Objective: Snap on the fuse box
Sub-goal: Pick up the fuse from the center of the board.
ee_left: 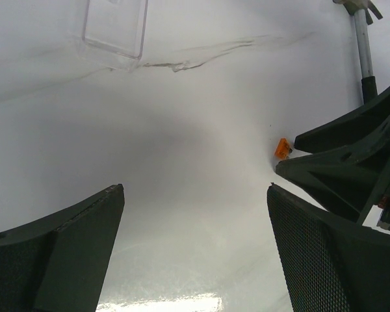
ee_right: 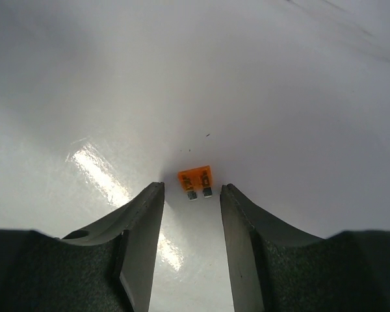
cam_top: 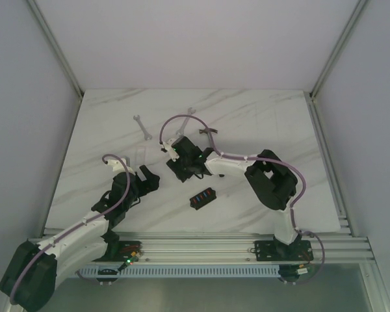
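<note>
The fuse box [cam_top: 203, 197], a small black box with red, orange and blue fuses on its face, lies on the white marble table between the two arms. No gripper touches it. My right gripper [ee_right: 192, 188] points down at the table behind the box, its jaws partly apart and empty. A loose orange fuse [ee_right: 196, 179] lies flat just beyond its fingertips, in line with the gap. My left gripper [ee_left: 195, 188] hovers wide open over bare table, left of the box. From there I also see the orange fuse [ee_left: 283, 149] beside the right gripper's black fingers [ee_left: 351, 156].
A clear plastic cover [ee_left: 115, 29] lies on the table ahead of the left gripper. A hammer [ee_left: 363, 39] with a silvery shaft lies at the far right of that view. Two wrenches [cam_top: 140, 127] [cam_top: 192, 114] lie farther back.
</note>
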Action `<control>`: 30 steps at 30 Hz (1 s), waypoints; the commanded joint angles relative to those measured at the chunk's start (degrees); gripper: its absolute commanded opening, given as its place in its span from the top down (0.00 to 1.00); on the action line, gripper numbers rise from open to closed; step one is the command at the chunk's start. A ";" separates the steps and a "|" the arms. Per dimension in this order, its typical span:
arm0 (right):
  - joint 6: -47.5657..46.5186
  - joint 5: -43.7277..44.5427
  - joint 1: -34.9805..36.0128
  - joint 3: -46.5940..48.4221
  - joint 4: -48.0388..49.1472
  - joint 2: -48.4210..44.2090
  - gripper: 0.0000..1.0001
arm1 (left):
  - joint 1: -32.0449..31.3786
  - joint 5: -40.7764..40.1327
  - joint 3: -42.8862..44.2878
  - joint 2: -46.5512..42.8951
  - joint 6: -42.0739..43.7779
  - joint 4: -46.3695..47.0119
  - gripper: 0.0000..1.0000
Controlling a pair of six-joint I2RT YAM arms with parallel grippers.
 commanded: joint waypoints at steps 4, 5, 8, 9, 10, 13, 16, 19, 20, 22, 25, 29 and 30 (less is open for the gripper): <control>-5.94 0.22 0.32 2.68 -1.96 4.06 0.55 | 0.33 1.10 -0.35 -0.30 -0.60 -0.27 0.00; -6.19 0.05 0.28 2.85 -1.95 4.50 0.56 | 0.34 1.21 -0.37 -0.22 -0.67 -0.19 0.00; -6.78 0.06 0.28 3.69 -2.76 6.02 0.60 | 0.32 1.35 -0.36 0.05 -0.80 0.05 0.00; -6.87 0.21 0.30 3.90 -3.04 6.22 0.61 | 0.30 1.38 -0.35 0.07 -0.84 0.10 0.00; -6.98 0.34 0.28 3.99 -3.24 6.38 0.62 | 0.34 1.44 -0.35 0.07 -0.79 0.14 0.00; -7.17 0.21 0.26 3.80 -3.85 6.23 0.63 | 0.34 1.45 -0.35 0.20 -0.78 0.19 0.00; -7.00 1.16 0.31 3.52 -4.86 5.74 0.63 | 0.34 1.61 -0.28 0.48 -0.84 0.50 0.00; -5.93 2.44 0.31 3.32 -5.91 5.19 0.63 | 0.34 1.80 -0.24 0.88 -0.87 0.75 0.00; -5.19 2.74 0.32 3.29 -6.25 4.98 0.63 | 0.32 1.80 -0.26 0.99 -1.00 0.77 0.00; -4.04 3.42 0.47 3.05 -6.56 4.49 0.63 | 0.36 1.88 -0.21 1.19 -0.96 1.00 0.00; -2.57 4.21 0.64 2.59 -6.65 3.91 0.63 | 0.33 2.14 -0.30 1.52 -1.12 1.38 0.00; -1.73 4.51 1.11 2.42 -7.23 3.61 0.63 | 0.34 2.37 -0.26 1.82 -1.25 1.66 0.00; -1.64 4.66 1.18 2.39 -7.37 3.60 0.63 | 0.34 2.33 -0.26 1.83 -1.24 1.66 0.00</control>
